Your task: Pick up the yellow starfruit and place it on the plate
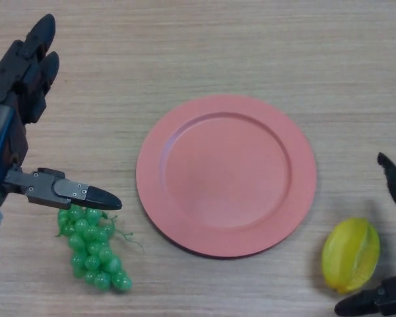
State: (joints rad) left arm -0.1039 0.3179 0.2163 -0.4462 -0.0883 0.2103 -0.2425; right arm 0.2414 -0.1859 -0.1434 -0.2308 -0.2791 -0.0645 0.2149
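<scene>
Head view, looking down on the worktop (204,46). Your right hand (389,294) enters at the lower right edge of the frame: one dark digit lies low along the bottom edge, another rises along the right edge, so the hand is spread wide and holds nothing. Note that the yellow starfruit (350,254) sits in the gap between those two digits, just left of the hand; whether either digit touches the fruit you cannot tell from this angle. The fruit's long axis runs from the lower left to the upper right of its own outline, tilted slightly off vertical in the frame, with its ridges showing along that line.

Move outward to the upper left of the fruit and you meet the plate (152,198), a round salmon-pink dish in the middle of the frame. Nothing lies in it. Its lower right rim is near the starfruit but apart from it, so the carry, by this reading, is a short one up and to the left.

Your left hand (20,86) occupies the far left of the frame, fingers straight and thumb extended toward the right, likewise holding nothing. A bunch of green grapes (92,247) rests just below that thumb at the lower left. The left hand is well apart from the starfruit, with the plate between; the right hand is clearly the nearer one for the grasp
</scene>
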